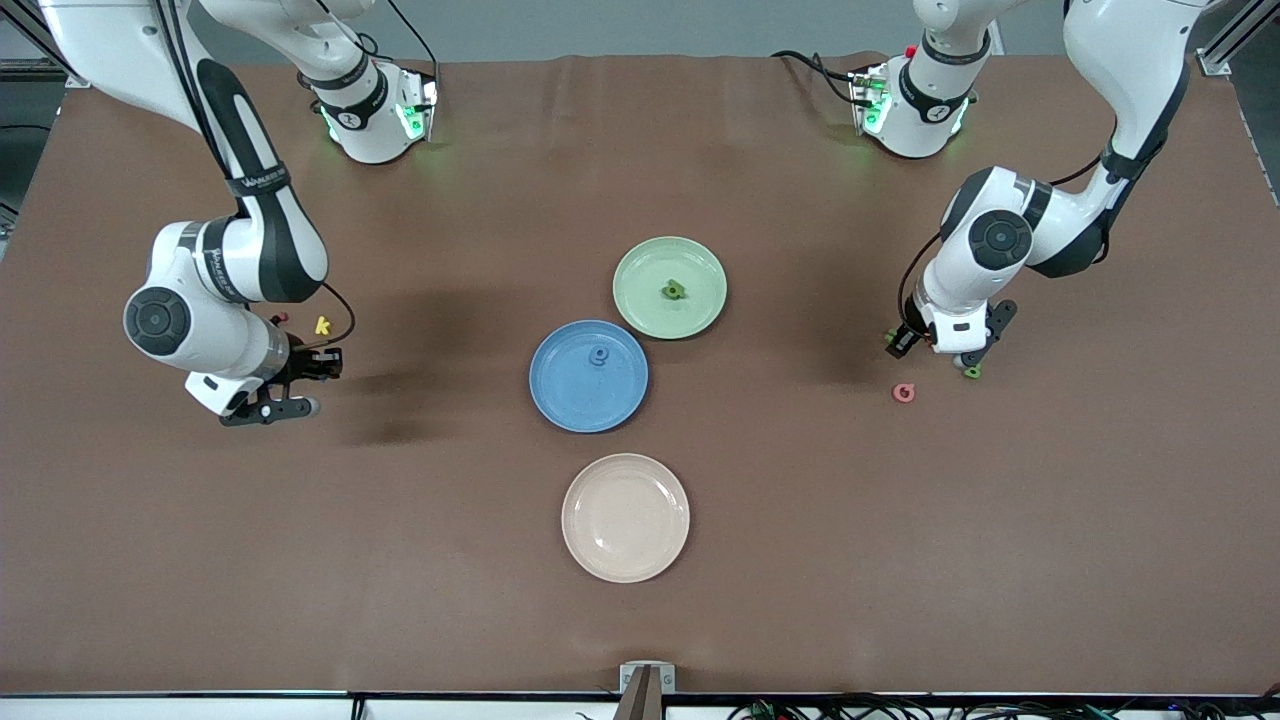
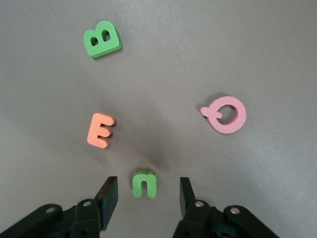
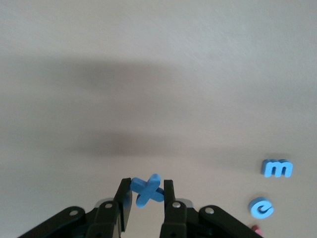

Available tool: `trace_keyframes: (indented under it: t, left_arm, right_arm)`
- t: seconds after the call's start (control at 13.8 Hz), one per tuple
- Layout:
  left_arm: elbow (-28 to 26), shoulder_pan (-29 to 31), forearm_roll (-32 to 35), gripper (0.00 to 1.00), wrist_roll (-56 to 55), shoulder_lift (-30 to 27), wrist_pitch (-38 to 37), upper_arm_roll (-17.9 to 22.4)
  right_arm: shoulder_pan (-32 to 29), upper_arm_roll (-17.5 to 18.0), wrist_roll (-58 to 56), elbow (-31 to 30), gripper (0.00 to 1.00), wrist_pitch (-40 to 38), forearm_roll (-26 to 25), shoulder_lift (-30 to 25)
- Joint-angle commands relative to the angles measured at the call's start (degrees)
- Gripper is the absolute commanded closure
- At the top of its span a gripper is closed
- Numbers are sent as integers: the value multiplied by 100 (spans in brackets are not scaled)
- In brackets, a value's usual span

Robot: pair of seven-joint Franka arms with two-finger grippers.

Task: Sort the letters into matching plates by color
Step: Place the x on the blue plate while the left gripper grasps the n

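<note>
Right hand (image 3: 144,198) grips the blue X (image 3: 147,190) above the table for transfer to the blue plate (image 1: 588,376); left hand (image 2: 147,194), open, straddles the green n (image 2: 144,183) near its end of the table to grasp it

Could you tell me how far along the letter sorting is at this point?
Done: one green letter lies in the green plate, one blue letter in the blue plate.

In hand: the right gripper holds a blue X; the left gripper, open, straddles a green n.

Left: a green B, a blue m and a blue e on the table.
</note>
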Motion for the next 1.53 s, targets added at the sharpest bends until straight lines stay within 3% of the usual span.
trace_keyframes:
  t: [0.0,0.29,0.65,0.87,1.16,1.45]
  left_arm:
    - [-98,86,154,42,-79,84,238,0]
    - [-89,104,198,43,-70,260,325,0]
    - [-89,130,303,45,-70,383,326,9]
    - [-71,244,540,48,-79,489,326,18]
    - [-54,236,558,64,-88,567,326,18]
    - [-45,227,558,65,-96,665,326,18]
  right_arm:
    - [591,-32,831,703,88,-571,261,100]
    - [1654,-32,2332,1345,88,-520,816,627]
    - [2727,-40,4075,2504,89,-458,1194,1672]
    - [3036,-40,4498,2866,89,59,1204,2200]
    - [3160,-32,4490,3279,90,404,1204,2675]
    - [3265,-32,4508,3430,90,535,1204,2896]
